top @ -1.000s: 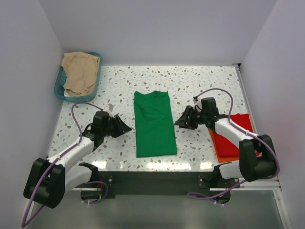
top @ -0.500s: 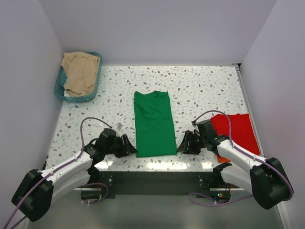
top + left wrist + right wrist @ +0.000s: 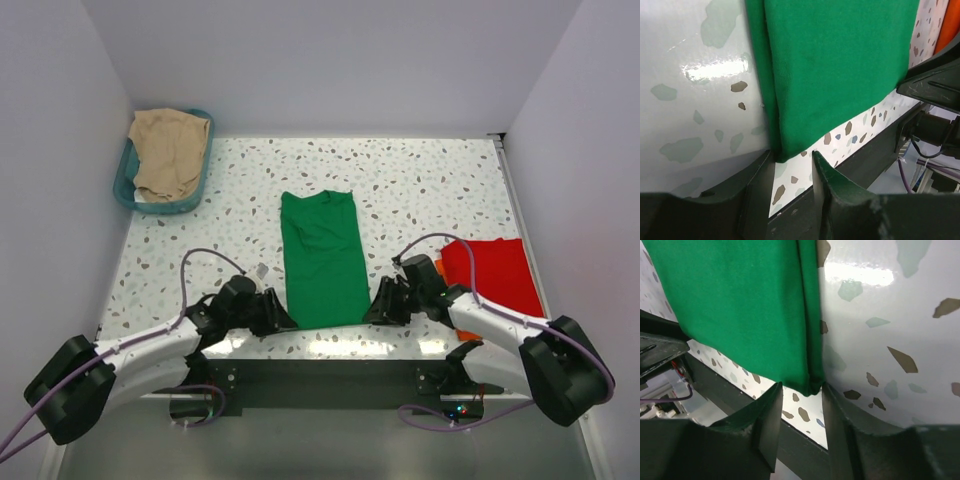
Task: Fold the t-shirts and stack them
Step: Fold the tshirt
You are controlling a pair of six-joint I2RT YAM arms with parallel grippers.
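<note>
The green t-shirt (image 3: 322, 258) lies folded into a long strip down the middle of the table. My left gripper (image 3: 282, 318) is open at its near left corner, jaws either side of the corner tip (image 3: 785, 152). My right gripper (image 3: 372, 312) is open at its near right corner, which sits between the jaws (image 3: 810, 385). The red-orange t-shirt (image 3: 495, 275) lies folded at the right edge, behind my right arm.
A teal basket (image 3: 126, 186) with beige cloth (image 3: 168, 150) stands at the far left corner. The table's near edge (image 3: 330, 345) runs just below both grippers. White walls close in left, right and behind.
Both grippers moved from beside the shirt's middle down toward the near edge and inward, arriving at the green shirt's two near corners. The shirt has not moved.
</note>
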